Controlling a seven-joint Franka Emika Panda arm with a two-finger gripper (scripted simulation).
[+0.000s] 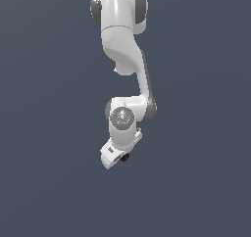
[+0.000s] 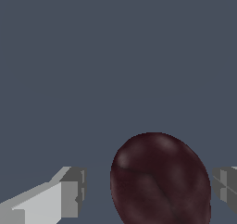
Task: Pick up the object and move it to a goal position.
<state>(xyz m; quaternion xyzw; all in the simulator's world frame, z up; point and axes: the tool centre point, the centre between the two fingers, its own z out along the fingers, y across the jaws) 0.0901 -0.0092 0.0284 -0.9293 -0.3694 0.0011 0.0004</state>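
Note:
The object [image 2: 159, 181] is a dark maroon, bumpy ball that fills the space between my two grey fingertips in the wrist view. My gripper [image 2: 148, 188] is open around it. One fingertip [image 2: 74, 190] stands a small gap away from the ball, and the other fingertip [image 2: 224, 183] sits right at its edge. In the exterior view the object [image 1: 126, 157] shows as a tiny dark speck at the lower end of the white hand, where the gripper [image 1: 122, 158] points downward. Most of the ball is hidden there by the hand.
The white arm [image 1: 122, 45] reaches down from the top of the exterior view. Around it there is only a plain, uniform grey-blue ground [image 1: 49, 133], with no other objects, edges or goal marker in sight.

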